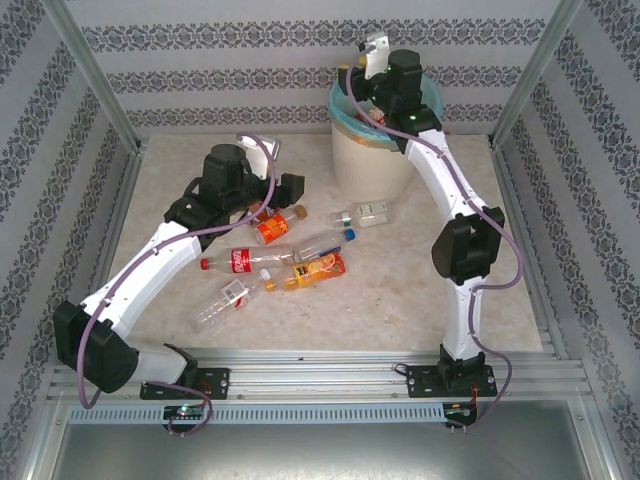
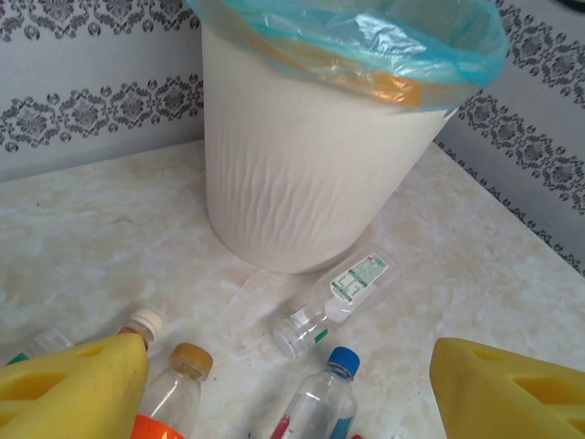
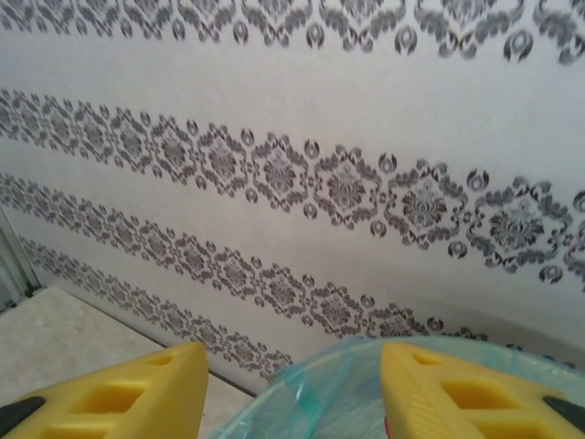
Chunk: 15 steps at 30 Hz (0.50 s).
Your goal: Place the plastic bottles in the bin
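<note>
About six small clear plastic bottles (image 1: 313, 271) lie outside the round cream, teal-lined bin (image 1: 365, 170) — some perhaps inside; left gripper (image 2: 291, 366) and right gripper (image 3: 292, 366) gape empty.

One round cream-white plastic bin (image 1: 372, 165), lined with a teal bag, stands below the right gripper (image 3: 291, 389). At least six small clear plastic bottles (image 1: 240, 260) lie on the tabletop (image 1: 420, 290) beside and ahead of the left gripper (image 2: 291, 384); any under it cannot be counted. There are two grippers, each with two yellow fingers (image 2: 73, 384).
</note>
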### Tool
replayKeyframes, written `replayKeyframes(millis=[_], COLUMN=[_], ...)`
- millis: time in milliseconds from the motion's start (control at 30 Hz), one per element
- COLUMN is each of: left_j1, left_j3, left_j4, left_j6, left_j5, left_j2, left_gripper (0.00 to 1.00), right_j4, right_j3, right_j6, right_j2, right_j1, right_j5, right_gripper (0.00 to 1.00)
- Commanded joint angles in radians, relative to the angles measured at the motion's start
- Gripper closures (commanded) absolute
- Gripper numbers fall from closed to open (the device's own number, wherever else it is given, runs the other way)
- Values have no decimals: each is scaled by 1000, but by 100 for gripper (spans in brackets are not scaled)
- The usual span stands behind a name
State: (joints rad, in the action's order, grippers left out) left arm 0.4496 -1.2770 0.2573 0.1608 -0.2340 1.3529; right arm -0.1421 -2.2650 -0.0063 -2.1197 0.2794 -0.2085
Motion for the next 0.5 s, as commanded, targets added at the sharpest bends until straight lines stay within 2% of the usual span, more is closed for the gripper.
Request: replayKeyframes(millis=[0,133,233,367,467], left_j1=[-6,-6,-5,-5,-5], left_j3=[-52,-63,-76,-69,-58], left_j4=[81,139,214,315,410], left_j6=[-11,-1,9,17,12], left_j5=[19,10,-1,-27,-54], left_j2=[-1,-26,-49,-104,-150], left_gripper=[19,19,19,19,19], right_j4=[-75,-184,-254,-297,-264], right_j3=[-96,-181,-164,-16,190], right_j6=[-32,-65,-85,-92,-121], right_j2=[28,62,121,249,380], right_j1=[21,63,106,173,228], right_j5=[-24,-41,-45,-52,-70], right_gripper=[46,46,46,44,43])
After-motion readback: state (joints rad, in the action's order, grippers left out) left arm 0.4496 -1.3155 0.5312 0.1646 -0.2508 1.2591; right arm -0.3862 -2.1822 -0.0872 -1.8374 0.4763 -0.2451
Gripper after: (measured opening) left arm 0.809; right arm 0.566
